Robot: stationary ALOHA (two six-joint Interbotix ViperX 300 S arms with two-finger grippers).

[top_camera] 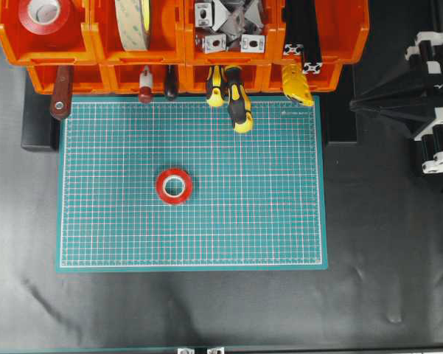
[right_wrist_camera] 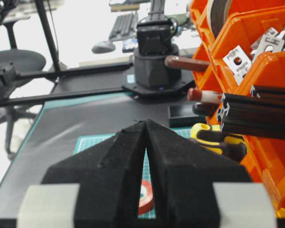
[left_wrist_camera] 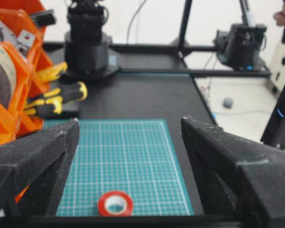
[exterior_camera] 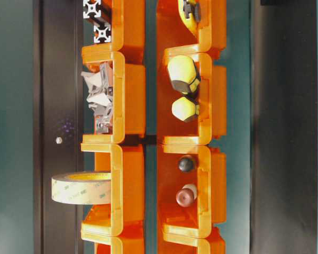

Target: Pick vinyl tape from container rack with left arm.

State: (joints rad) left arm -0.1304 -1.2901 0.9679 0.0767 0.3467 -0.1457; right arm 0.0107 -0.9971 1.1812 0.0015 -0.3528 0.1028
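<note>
Left end effector (left_wrist_camera: 128,156) jaws spread wide, holding nothing. Vinyl tape (left_wrist_camera: 114,203) lies flat on the green mat (left_wrist_camera: 128,156) at 6 o'clock between them, your left arm nearer; container rack (left_wrist_camera: 12,71) sits at 10 o'clock.

We note the vinyl tape (top_camera: 174,185): glossy red. Container rack (top_camera: 103,44): bright, smooth orange plastic. Cutting mat (top_camera: 280,221): matt green, gridded. Desk (top_camera: 206,310): black, faintly wrinkled sheet. Left hand (left_wrist_camera: 128,142) fingers (left_wrist_camera: 33,161): rough, matt black. Brackets (top_camera: 228,26): bare metal.
</note>
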